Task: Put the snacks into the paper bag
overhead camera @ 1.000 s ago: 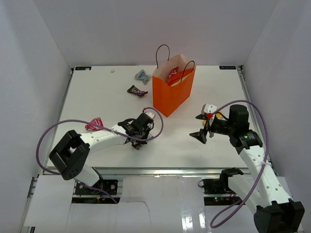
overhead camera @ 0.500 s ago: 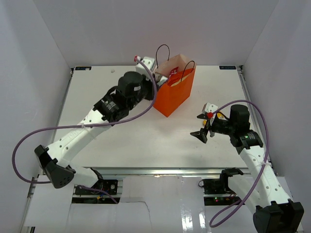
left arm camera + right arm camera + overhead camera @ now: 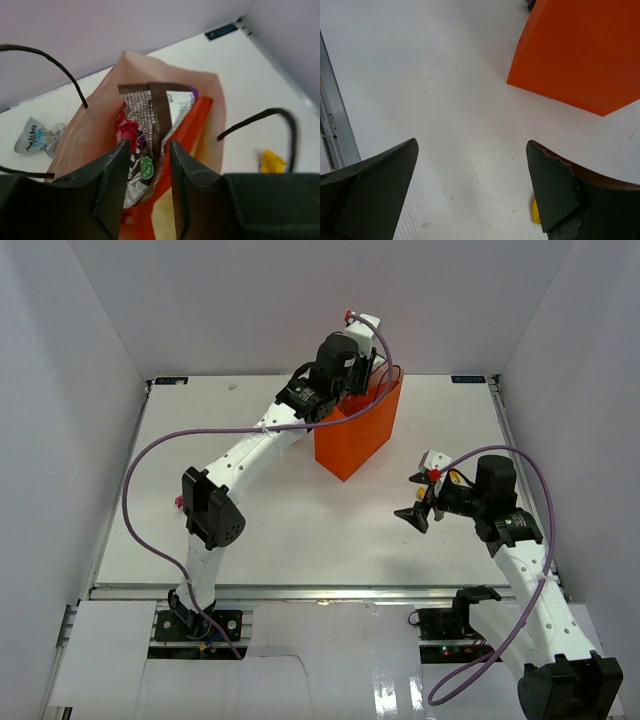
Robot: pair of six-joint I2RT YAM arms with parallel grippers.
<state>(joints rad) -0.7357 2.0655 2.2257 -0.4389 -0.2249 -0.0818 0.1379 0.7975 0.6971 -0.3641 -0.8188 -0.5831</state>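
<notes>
The orange paper bag (image 3: pixel 350 435) stands upright at the back middle of the table. My left gripper (image 3: pixel 370 365) hangs over its mouth. In the left wrist view the gripper (image 3: pixel 148 145) is letting go of a brown candy bar (image 3: pixel 152 115), which hangs between the narrowly spaced jaws above the bag's pale inside (image 3: pixel 95 120). A red chip bag (image 3: pixel 125 127) lies inside. A silvery-blue wrapper (image 3: pixel 37 140) lies on the table left of the bag. My right gripper (image 3: pixel 415 502) is open and empty, right of the bag (image 3: pixel 580 50), next to a yellow packet (image 3: pixel 535 212).
The bag's thin black loop handles (image 3: pixel 55 65) arch up on both sides of my left gripper. A pink packet (image 3: pixel 180 502) peeks out beside the left arm's elbow. White walls close in the table at the back and on both sides.
My left arm lifted from the table's front left, swung to the back and now lets go of the candy bar over the bag's mouth. The right arm has not moved.
</notes>
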